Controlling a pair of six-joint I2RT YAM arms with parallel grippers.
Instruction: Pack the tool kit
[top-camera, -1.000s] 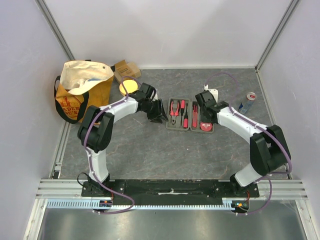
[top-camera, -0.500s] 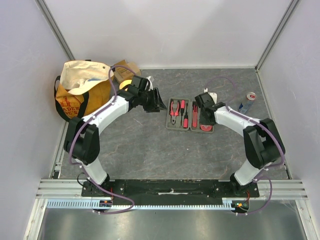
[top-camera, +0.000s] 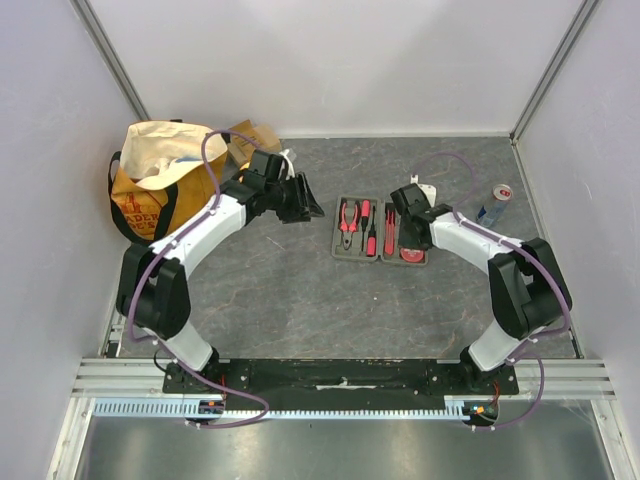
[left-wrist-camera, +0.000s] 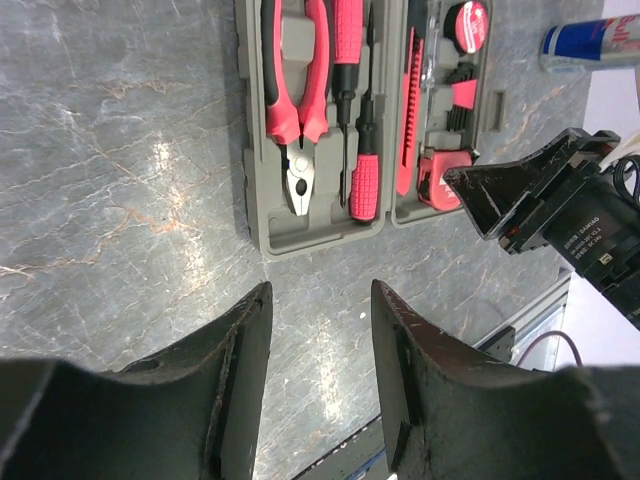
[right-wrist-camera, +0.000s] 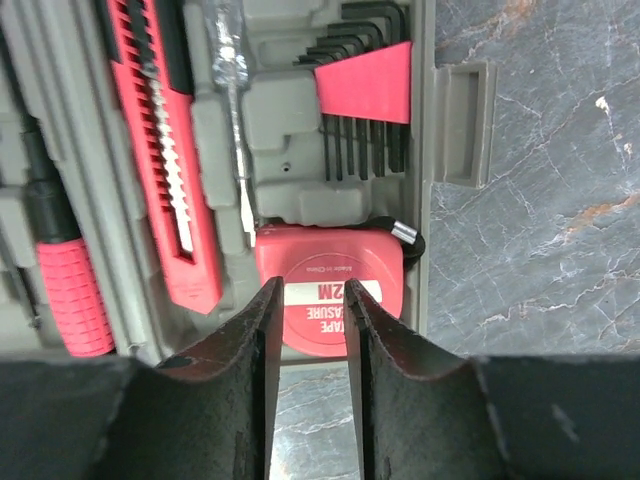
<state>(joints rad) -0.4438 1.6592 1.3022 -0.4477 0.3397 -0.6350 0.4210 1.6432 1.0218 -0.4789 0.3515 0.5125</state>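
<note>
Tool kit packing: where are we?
Done: red-handled pliers, screwdrivers, red utility knife, hex keys and red tape measure sit in slots of the grey-green plastic case.
In hand: nothing. The right gripper hovers over the tape measure, jaws slightly apart; the left gripper is open beside the case.
Left: likely closing the open case.

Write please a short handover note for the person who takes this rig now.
Left gripper: open, empty, above bare table beside the case.
Right gripper: slightly open, empty, over the tape measure.
Done: pliers, screwdrivers, knife, hex keys and tape measure lie in their slots.
To do: probably fold the case shut and latch it.
</note>
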